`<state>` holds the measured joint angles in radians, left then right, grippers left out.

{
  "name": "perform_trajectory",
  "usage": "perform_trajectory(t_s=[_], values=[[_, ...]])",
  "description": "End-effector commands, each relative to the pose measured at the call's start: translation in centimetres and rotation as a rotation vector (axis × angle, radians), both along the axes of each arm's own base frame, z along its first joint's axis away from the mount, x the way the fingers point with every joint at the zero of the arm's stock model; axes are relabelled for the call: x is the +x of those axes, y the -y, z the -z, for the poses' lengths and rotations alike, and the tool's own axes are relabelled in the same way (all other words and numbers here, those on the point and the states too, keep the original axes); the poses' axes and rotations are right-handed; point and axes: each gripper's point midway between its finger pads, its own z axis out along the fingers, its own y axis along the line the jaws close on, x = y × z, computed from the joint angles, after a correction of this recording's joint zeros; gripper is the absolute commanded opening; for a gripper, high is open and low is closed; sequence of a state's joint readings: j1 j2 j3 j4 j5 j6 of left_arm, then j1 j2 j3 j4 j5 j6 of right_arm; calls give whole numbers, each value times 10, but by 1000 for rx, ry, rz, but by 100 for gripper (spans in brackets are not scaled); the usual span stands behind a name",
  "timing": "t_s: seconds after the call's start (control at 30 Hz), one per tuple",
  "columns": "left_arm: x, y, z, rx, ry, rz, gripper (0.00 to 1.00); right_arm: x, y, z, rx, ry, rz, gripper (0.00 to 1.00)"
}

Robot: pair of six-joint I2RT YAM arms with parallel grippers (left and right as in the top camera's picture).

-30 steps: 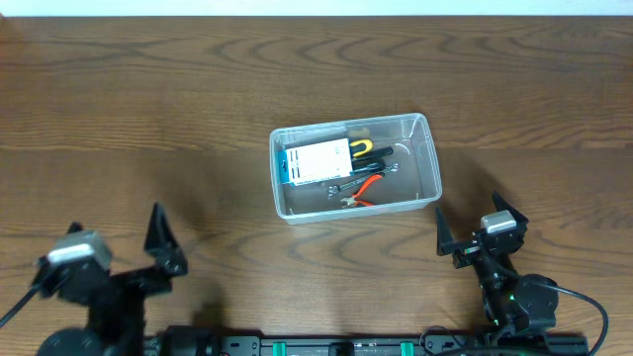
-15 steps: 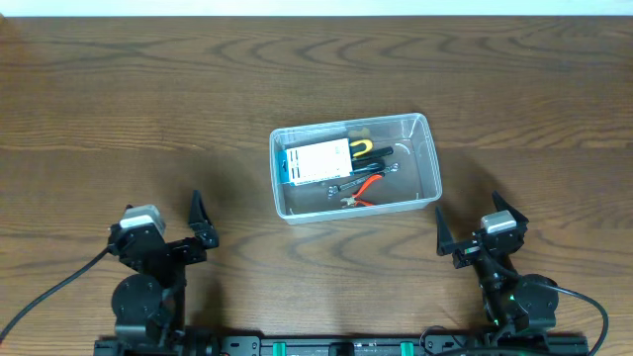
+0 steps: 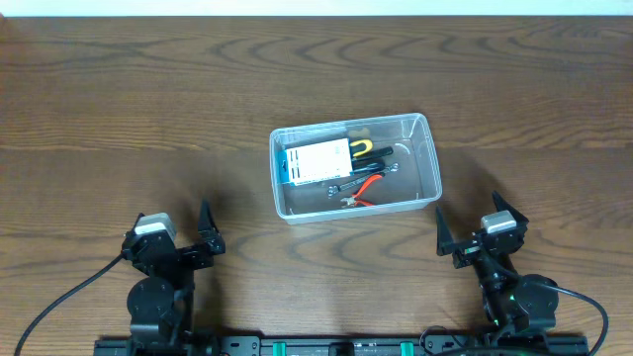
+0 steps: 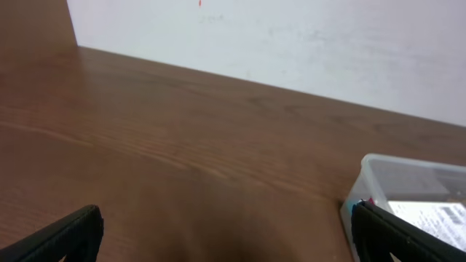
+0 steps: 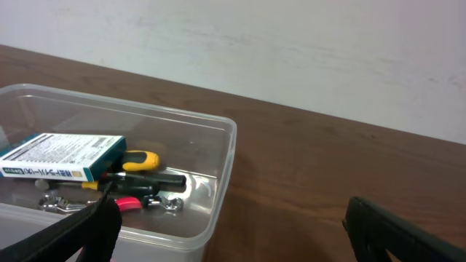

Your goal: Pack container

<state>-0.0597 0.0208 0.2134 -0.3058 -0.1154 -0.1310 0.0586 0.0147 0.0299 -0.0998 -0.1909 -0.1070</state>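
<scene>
1. L gripper (image 3: 170, 229) sat low at the near table edge, left of centre, arm folded back over its base and pointing toward the far side. Fingers spread wide w/ nothing btw them; the left wrist view showed both black fingertips (image 4: 62, 234) at the bottom corners and only bare wood in the gap.
2. R gripper (image 3: 473, 222) mirrored it at the near edge on the right, folded over its base, aimed forward. Jaws also wide apart and holding nothing; its fingertips (image 5: 84, 229) framed the bottom of the right wrist view.
3. The container (image 3: 353, 210), a clear tub, stood near mid-table, slightly right of centre, long side across, a bit skewed. It was well apart from the L gripper, nearer the R one, touching neither.
4. Inside: blue-and-white box (image 3: 316, 161) at the left end, yellow-handled tool (image 3: 364, 148) and black-handled tool (image 5: 156, 178) beside it, red-handled pliers (image 3: 366, 188) toward the near wall, plus small silvery metal bits I couldn't identify.
5. Tub's right end looked free of contents.
6. Open room: bare wooden table (image 3: 119, 99) all round the tub, w/ broad free stretches left, right and beyond it; a white wall (image 4: 291, 36) closed the far edge.
</scene>
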Motion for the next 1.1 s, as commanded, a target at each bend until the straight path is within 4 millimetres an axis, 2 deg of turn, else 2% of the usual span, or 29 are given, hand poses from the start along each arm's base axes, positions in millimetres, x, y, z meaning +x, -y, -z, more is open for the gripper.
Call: perform_trajectory(t_s=[0.0,0.27,0.63,0.87,1.07], values=[[1,0,9,-6,-5,-2,98,0,0,0,-10,8,0,99],[4,12,32,-18,-55,65,98,0,0,0,-10,8,0,99],[5,13,52,-16,-95,75,98,0,0,0,-10,8,0,99],[6,13,51,69,-95,96,98,0,0,0,-10,8,-1,99],[6,13,51,75,-96,98,98,0,0,0,-10,8,0,99]])
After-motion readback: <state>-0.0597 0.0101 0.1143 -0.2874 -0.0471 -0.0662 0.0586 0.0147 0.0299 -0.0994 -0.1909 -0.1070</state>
